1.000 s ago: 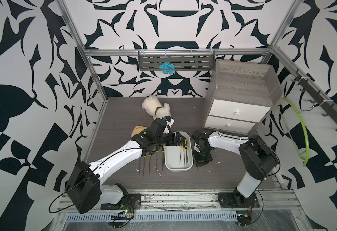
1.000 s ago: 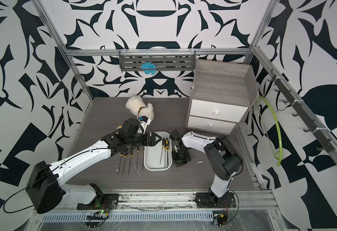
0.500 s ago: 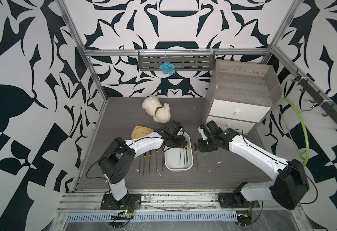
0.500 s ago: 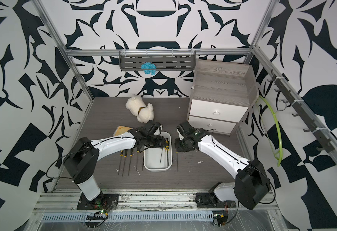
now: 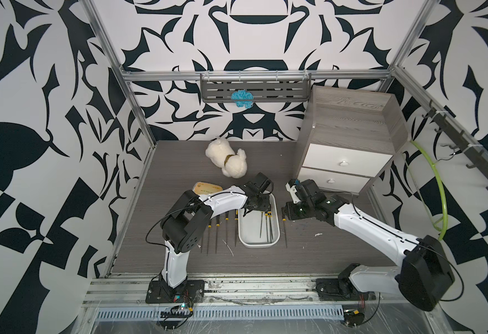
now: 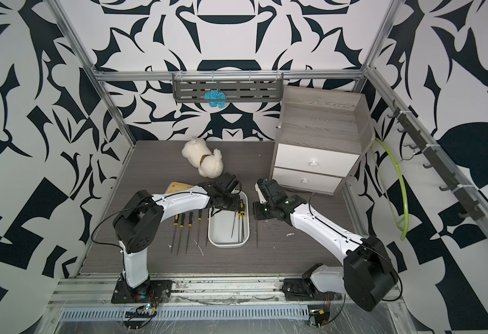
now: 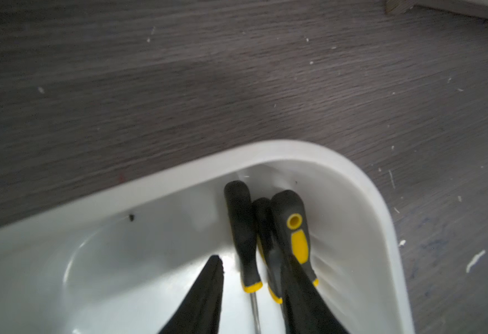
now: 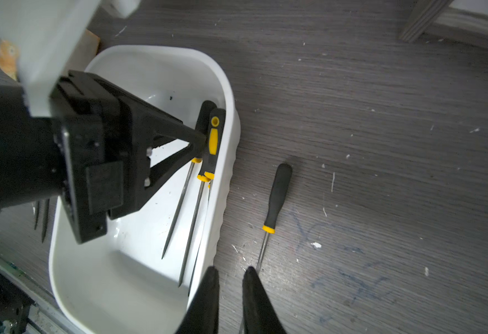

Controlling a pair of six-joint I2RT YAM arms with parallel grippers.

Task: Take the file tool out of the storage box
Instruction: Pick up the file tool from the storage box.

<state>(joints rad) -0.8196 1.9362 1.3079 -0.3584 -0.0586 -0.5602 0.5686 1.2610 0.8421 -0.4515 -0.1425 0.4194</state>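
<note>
**Item 1, right gripper** (image 8: 231, 273). We list its fingers as a little apart with nothing between them. It hangs over the table (image 5: 179, 173) just beside the box's right wall.

**Item 2, loose files.** We count one file (image 8: 277, 193) lying alone right of the box, and a row of files (image 5: 216, 231) on the left, all outside it.

**Item 3, storage box** (image 5: 258, 246). We record glossy white plastic, shallow, with rounded corners, a plain rim and a rippled outer wall.

**Item 4, files in the box** (image 8: 196, 202). We count three along its right wall, handles bunched in the far corner. They have slim dark steel shanks tapering to points and matt black grips with yellow collars. One grip (image 7: 293, 228) has a yellow inlay.

**Item 5, left gripper** (image 7: 251, 271). Change noted: a second ago we saw its jaws wide, and they have since drawn in around those handles. A sliver of white shows between one finger (image 7: 213, 277) and the nearest handle, so we call the jaws apart, not yet clamped. We judge the grasp under way and no file lifted out yet.

**Item 6, table.** We note dark grey wood-grain, flecked with pale chips.

**Item 7, beyond.** We list a tan card (image 5: 206, 187), a fluffy cream plush dog (image 5: 228, 160), a grey two-drawer cabinet (image 5: 349, 144) and a slotted metal shelf (image 5: 254, 89) holding a blue woolly tuft (image 5: 242, 98).
</note>
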